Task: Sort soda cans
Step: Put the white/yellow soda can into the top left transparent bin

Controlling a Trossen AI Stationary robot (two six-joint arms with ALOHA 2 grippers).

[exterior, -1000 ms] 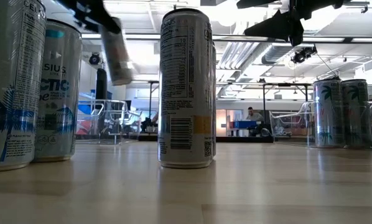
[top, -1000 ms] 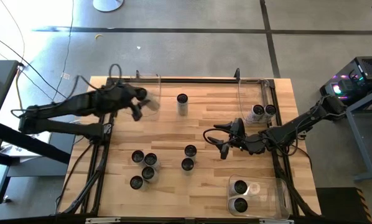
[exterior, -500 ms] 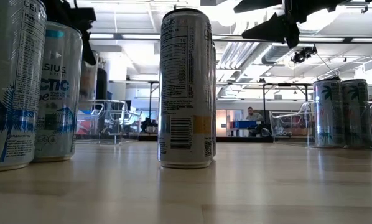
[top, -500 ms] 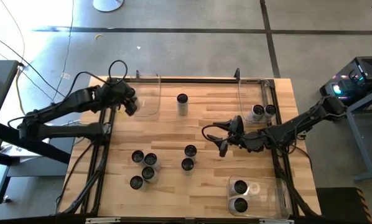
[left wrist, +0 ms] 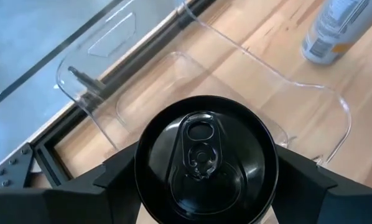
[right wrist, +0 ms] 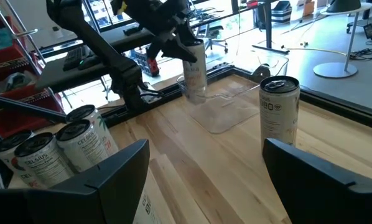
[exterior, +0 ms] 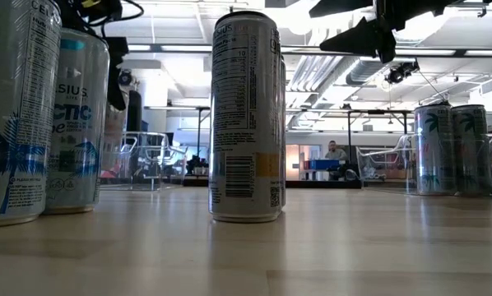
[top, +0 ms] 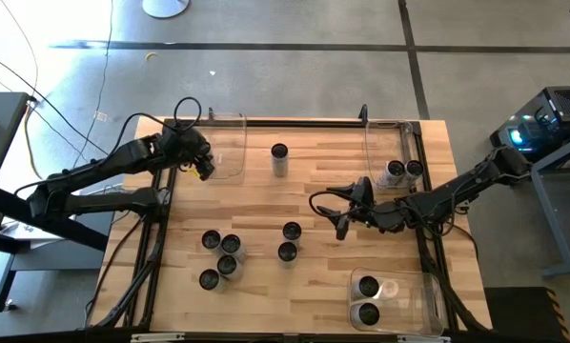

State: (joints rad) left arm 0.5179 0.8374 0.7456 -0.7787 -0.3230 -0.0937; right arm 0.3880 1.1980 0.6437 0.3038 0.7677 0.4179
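Overhead, the left claw (top: pixel 201 164) grips a can (left wrist: pixel 206 167) above the wooden table (top: pixel 323 281), right claw (top: pixel 343 221) open.

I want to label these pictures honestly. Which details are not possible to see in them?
- High view: whether the can in the left end effector touches the bin floor; the arm covers it.
- Left wrist view: that can's label; only the dark top shows.
- Low view: the leftmost can, cut by the edge.
- High view: the can labels, too small.
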